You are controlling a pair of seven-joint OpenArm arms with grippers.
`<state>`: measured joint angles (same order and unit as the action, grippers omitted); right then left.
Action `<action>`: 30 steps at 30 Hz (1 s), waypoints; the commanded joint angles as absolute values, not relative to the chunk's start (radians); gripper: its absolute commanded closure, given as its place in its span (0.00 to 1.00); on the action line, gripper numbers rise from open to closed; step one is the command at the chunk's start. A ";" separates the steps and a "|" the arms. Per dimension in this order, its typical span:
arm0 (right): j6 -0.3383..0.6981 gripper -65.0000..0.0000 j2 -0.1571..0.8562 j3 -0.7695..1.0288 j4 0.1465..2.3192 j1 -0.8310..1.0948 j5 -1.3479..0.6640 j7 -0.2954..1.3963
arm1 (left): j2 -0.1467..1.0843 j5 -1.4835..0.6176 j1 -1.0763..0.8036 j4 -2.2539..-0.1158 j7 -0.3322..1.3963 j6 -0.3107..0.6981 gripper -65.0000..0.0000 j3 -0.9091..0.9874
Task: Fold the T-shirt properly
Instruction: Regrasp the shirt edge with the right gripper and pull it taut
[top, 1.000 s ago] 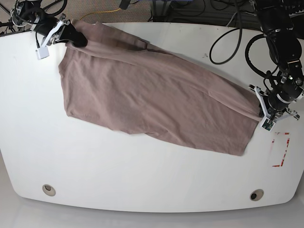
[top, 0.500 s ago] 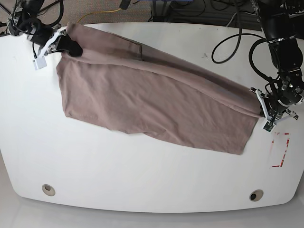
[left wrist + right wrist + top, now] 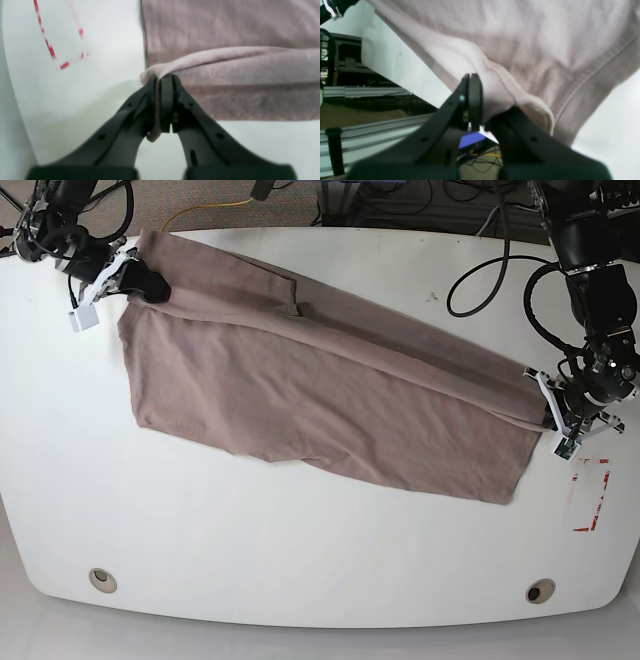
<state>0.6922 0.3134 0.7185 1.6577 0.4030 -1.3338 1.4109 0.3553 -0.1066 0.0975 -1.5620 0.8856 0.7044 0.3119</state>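
The mauve-brown T-shirt (image 3: pixel 320 395) is stretched diagonally across the white table (image 3: pixel 300 550), from the far left corner to the right edge. My right gripper (image 3: pixel 150 283), at the base view's upper left, is shut on a bunched corner of the T-shirt (image 3: pixel 500 85); its black fingers (image 3: pixel 473 100) pinch the cloth. My left gripper (image 3: pixel 552 412), at the base view's right, is shut on the T-shirt's other end. In the left wrist view the T-shirt (image 3: pixel 237 75) runs taut from the closed left gripper (image 3: pixel 160 105), a thin strip hanging between the pads.
A red dashed rectangle (image 3: pixel 592 495) is marked on the table just beyond the left gripper. Two round grommet holes (image 3: pixel 102 580) (image 3: pixel 540 591) sit near the front edge. Cables (image 3: pixel 480 270) loop over the far right of the table; a rack and floor lie behind it.
Both grippers have pulled the shirt's upper edge outward and slightly down, tightening it into a straighter ridge. The right gripper moved a little toward the front and left.
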 commanded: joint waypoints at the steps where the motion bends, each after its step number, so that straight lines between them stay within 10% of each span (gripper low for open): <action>1: 0.698 1.00 0.334 0.725 1.658 0.404 -1.348 1.396 | 0.374 -0.107 0.114 -1.529 0.872 0.698 1.00 0.317; 13: 0.698 1.00 0.358 0.725 1.520 0.349 -1.343 1.396 | 0.375 -0.108 0.166 -1.455 0.871 0.698 1.00 0.315; 17: 0.698 0.84 0.363 0.725 1.518 0.335 -1.342 1.396 | 0.374 -0.107 0.182 -1.451 0.871 0.698 1.00 0.315; 24: 0.698 0.30 0.383 0.727 1.518 0.332 -1.342 1.396 | 0.375 -0.107 0.220 -1.382 0.871 0.698 0.45 0.312; 30: 0.653 0.26 0.383 0.776 1.523 0.361 -1.342 1.396 | 0.378 -0.107 0.243 -1.372 0.871 0.698 0.31 0.312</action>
